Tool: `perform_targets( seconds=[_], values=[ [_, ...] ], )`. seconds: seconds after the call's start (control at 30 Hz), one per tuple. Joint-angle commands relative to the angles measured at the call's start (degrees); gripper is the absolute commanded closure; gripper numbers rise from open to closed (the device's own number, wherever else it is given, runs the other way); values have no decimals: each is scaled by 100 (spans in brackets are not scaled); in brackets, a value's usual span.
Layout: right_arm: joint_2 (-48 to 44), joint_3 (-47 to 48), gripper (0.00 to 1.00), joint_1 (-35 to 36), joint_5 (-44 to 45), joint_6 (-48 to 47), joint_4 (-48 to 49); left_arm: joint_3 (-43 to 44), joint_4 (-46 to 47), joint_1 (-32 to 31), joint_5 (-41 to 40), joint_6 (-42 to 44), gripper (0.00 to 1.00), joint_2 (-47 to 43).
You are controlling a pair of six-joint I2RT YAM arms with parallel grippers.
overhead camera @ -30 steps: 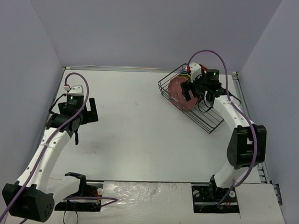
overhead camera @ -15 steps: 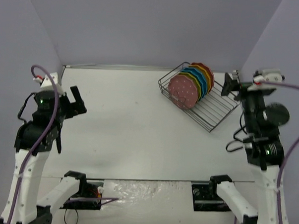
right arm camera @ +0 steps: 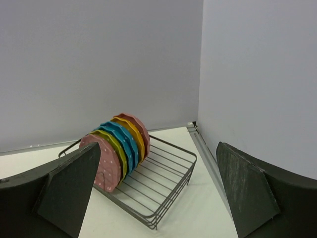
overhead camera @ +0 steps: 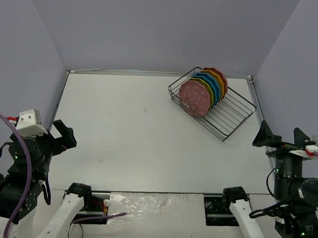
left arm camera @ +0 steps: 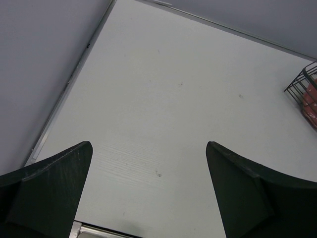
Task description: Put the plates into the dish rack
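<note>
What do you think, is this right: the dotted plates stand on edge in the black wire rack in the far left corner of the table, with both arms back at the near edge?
Not quite. The top view shows the rack in the far right corner of the table, not the left. The rest holds: the plates stand on edge in it, and both arms are back at the near edge.

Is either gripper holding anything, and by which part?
Nothing held: left gripper and right gripper are open, empty; plates stand in the dish rack.
</note>
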Motion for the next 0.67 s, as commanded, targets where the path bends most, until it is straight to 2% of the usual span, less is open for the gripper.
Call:
perform_targets(
  seconds=[0.0,0.27,0.63],
  values=[
    [-187,92,0,130,181,131,-359,-181,-138,-17,-41,108,3,-31],
    [-490,108,0,236,-67,440,-968,-455,-47,-17,64,160,3,51],
    [-418,187,0,276,-270,419,-1045,-701,466,-43,277,79,3,431]
  ],
)
